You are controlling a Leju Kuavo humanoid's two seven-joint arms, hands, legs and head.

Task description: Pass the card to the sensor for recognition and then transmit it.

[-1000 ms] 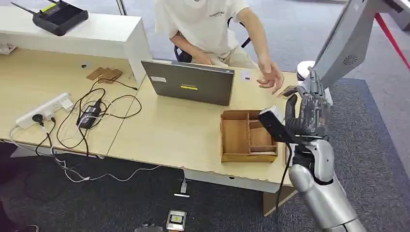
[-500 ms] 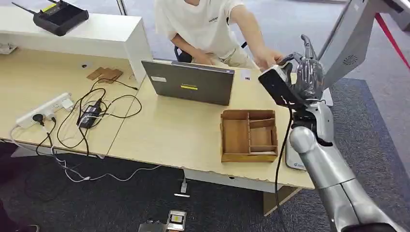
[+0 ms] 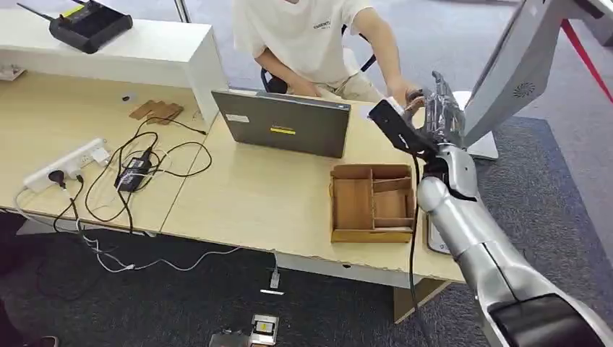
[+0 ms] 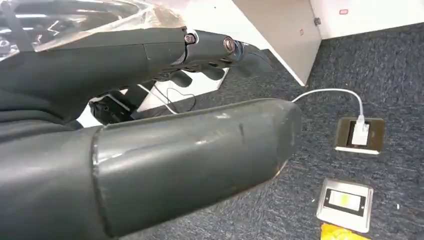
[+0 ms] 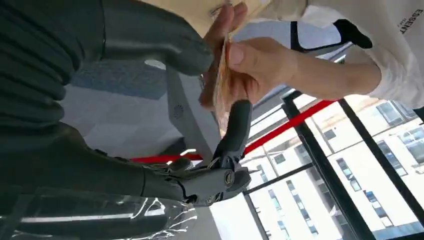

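The silver right hand (image 3: 439, 116) is raised over the far right of the light wooden desk (image 3: 275, 195). Its thumb and a dark finger are open around the thin tan card (image 5: 220, 95), edge-on, which the seated person's hand (image 5: 255, 65) grips. The left hand (image 4: 150, 115) hangs above grey carpet (image 4: 365, 70), fingers apart, holding nothing.

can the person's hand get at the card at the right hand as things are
Probably yes: in the right wrist view the person's hand already pinches the card beside the right hand, with nothing between them.
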